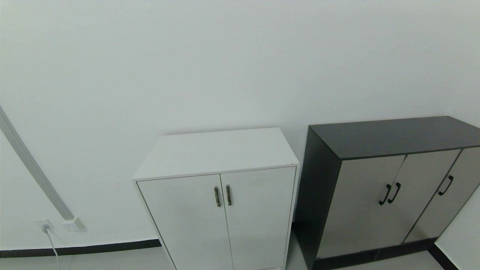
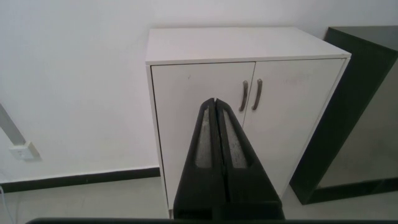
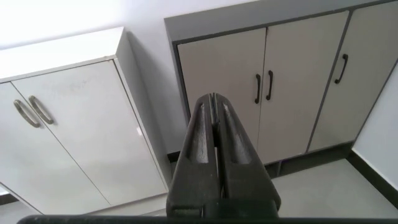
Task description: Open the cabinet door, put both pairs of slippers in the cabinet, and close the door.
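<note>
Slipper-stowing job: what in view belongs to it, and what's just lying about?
Job:
- white cabinet, likely the target, doors shut
- its handles
- left gripper, shut
- right gripper, shut

Lying about:
- dark cabinet beside it
- wall socket with a plug in it
- cable duct on the wall

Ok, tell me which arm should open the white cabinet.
Left, likely: the left gripper, shut, faces the handles of the white cabinet, while the right gripper points nearer the grey cabinet.
</note>
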Available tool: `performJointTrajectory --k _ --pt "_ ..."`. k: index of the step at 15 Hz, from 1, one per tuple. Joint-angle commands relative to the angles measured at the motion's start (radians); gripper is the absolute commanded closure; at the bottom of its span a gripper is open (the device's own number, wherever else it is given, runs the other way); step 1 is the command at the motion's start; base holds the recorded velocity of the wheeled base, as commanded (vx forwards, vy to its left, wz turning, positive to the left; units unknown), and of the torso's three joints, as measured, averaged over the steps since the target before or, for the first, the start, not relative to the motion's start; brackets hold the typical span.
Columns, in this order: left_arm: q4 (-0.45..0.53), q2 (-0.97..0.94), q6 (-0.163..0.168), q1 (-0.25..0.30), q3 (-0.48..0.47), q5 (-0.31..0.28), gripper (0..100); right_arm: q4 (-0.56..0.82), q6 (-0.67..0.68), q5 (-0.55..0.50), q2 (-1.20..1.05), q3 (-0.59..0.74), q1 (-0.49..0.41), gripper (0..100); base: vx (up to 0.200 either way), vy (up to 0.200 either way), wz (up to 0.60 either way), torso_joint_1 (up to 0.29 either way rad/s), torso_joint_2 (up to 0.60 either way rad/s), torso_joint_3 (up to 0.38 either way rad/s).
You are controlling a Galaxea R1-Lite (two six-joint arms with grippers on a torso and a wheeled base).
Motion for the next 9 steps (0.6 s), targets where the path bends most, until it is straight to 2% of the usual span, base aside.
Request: performJointTrajectory --k 1,9 --pt "0.000 0.000 0.000 0.001 0.000 0.000 100 0.001 -0.001 0.000 0.003 0.000 0.000 100 0.000 0.000 0.00 0.000 0.00 0.000" --pt "0.000 0.000 0.000 0.001 0.000 0.000 100 0.003 -0.010 0.002 0.003 0.000 0.000 100 0.000 0.000 0.00 0.000 0.00 0.000"
